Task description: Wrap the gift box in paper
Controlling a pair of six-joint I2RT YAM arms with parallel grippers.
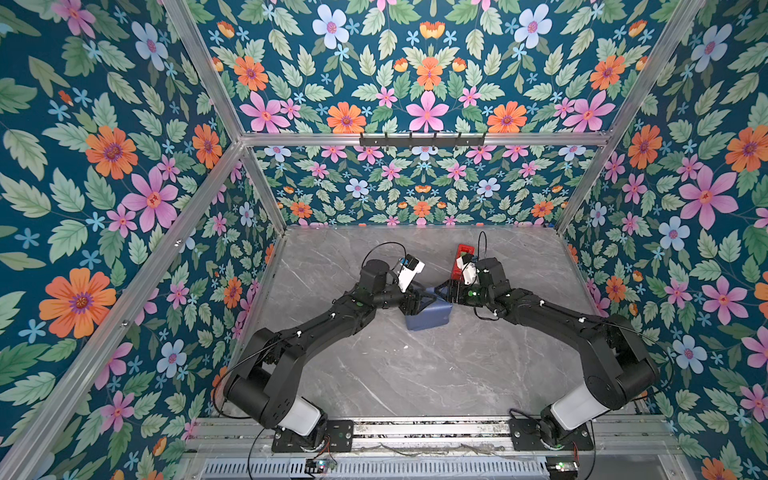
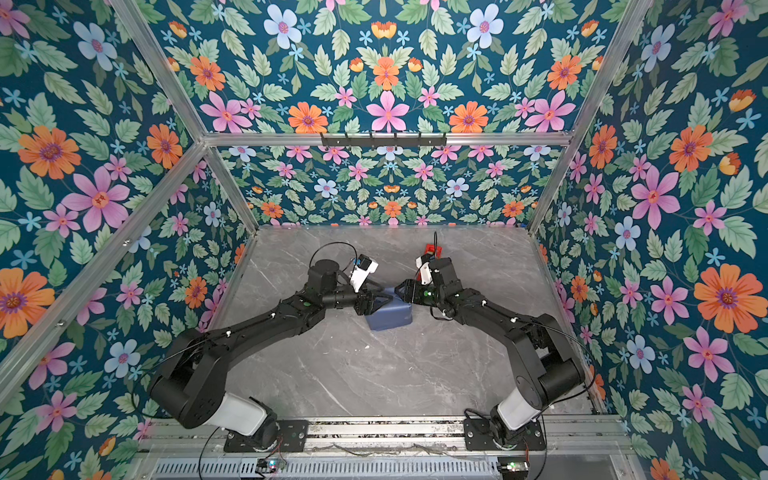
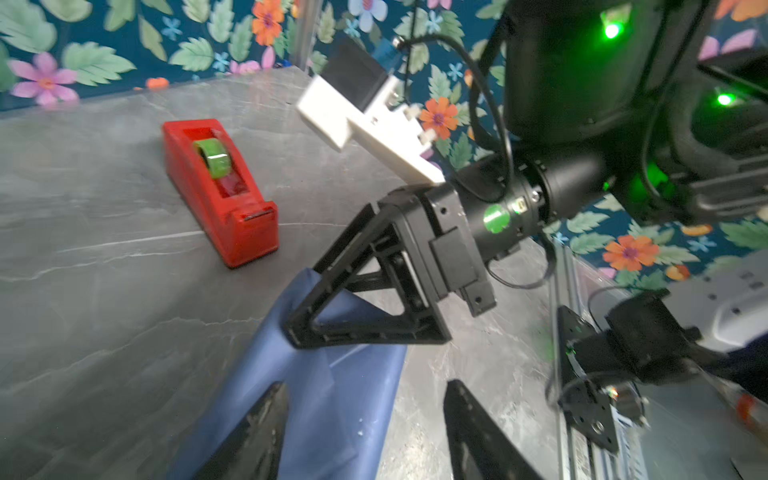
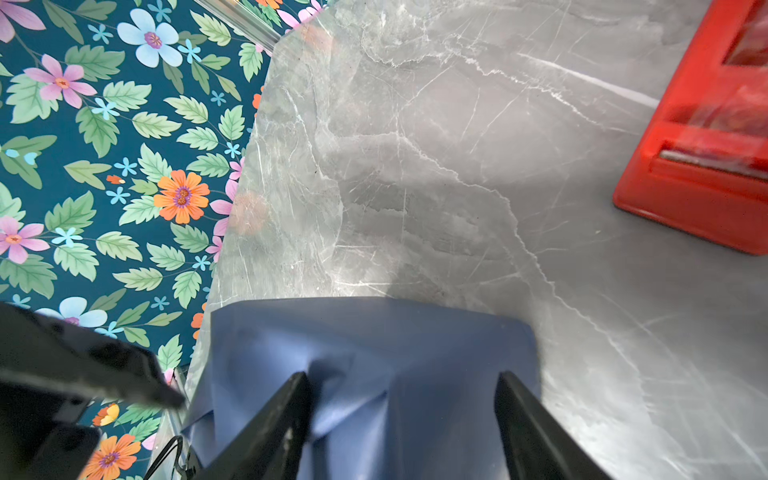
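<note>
Grey marble table [image 1: 415,374], floral walls on three sides. Near the table's middle in both top views stands a box-shaped bundle covered in the paper [image 1: 430,318], slate-blue face outward. The gift box itself does not show, no green visible on the bundle.

Left gripper [image 1: 417,302] is at the bundle's 9 o'clock side. In its wrist view the fingers [image 3: 257,432] stand wide apart with paper between them, and nothing looks pinched.

Right gripper [image 1: 441,292] is at the bundle's 2 o'clock corner. In its wrist view the jaws are spread wide, straddling a folded flap of paper [image 4: 374,353]. One finger [image 4: 282,424] touches a crease; whether it presses cannot be told. From the left wrist view, a raised peak of paper [image 3: 307,278] meets the right gripper's finger.

Red tape dispenser [image 3: 220,195] with a green roll [image 3: 212,158] sits on the table at 1 o'clock of the bundle, apart from it and partly hidden behind the right wrist in both top views
</note>
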